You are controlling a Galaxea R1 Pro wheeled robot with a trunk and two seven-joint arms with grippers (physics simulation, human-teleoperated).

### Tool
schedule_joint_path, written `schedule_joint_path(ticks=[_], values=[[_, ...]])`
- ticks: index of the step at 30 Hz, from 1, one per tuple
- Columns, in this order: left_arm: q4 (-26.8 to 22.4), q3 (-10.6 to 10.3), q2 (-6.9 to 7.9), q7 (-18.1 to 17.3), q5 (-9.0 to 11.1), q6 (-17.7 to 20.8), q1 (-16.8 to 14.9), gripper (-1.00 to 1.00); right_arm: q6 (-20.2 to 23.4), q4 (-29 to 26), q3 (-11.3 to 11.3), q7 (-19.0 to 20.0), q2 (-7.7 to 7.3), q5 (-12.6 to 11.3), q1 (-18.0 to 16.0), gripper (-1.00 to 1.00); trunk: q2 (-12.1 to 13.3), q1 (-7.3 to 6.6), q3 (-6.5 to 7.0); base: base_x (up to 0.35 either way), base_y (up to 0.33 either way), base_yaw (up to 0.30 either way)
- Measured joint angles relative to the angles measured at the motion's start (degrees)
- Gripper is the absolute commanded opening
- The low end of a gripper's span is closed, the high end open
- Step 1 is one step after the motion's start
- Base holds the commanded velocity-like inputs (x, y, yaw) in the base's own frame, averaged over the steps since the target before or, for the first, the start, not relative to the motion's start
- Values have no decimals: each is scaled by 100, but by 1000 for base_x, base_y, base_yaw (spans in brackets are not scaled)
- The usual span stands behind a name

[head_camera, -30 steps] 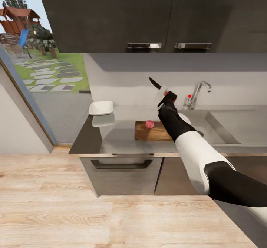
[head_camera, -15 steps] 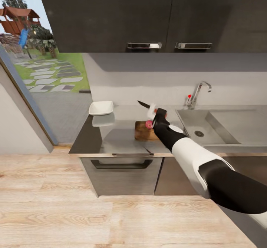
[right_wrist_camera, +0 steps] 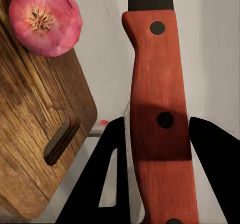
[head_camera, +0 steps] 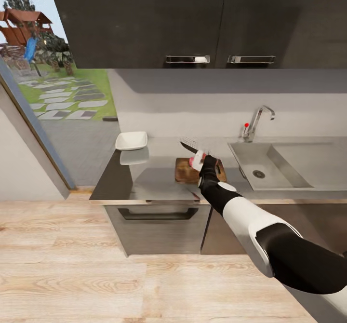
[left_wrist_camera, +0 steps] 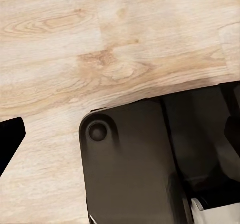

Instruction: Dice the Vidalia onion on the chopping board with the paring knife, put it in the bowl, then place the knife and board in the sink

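On the chopping board [right_wrist_camera: 35,134], near its slot handle, sits the whole onion [right_wrist_camera: 46,18], round and likely to roll, so we judge it needs a steady cut from the paring knife [right_wrist_camera: 160,108] clamped by its handle in our right gripper [right_wrist_camera: 155,149].

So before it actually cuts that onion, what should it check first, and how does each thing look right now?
1. Paring knife clamped in the right gripper: ok.
2. Vidalia onion on the chopping board, whole: ok.
3. Blade lined up over the onion: not ok in the right wrist view, it lies beside the board.
4. Bowl on the countertop, clear of the board: ok.
5. Sink free to take tools later: ok.
6. Left gripper state: cannot tell.
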Motion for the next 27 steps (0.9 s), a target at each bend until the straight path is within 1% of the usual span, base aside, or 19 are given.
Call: schedule_joint_path(ticks=[6, 13, 24, 26, 27], values=[[1, -1, 0, 0, -4, 0, 0, 100, -21, 91, 3, 0, 0, 2, 89, -100, 0, -1, 0, 60, -23, 0], [3, -1, 0, 0, -3, 5, 0, 100, -22, 94, 5, 0, 0, 3, 106, -100, 0, -1, 0, 88, -85, 0], [4, 0, 0, 0, -6, 0, 0, 100, -28, 94, 3, 0, 0, 3, 179, -100, 0, 0, 0, 7, -7, 0], [-42, -69, -3, -65, -67, 0, 9, 100, 34, 30, 66, -65, 0, 62, 244, -100, 0, 0, 0, 0, 0, 0], [-43, -66, -2, -62, -70, -1, 9, 100, 65, -2, 97, -97, 0, 91, 277, -100, 0, 0, 0, 0, 0, 0]])
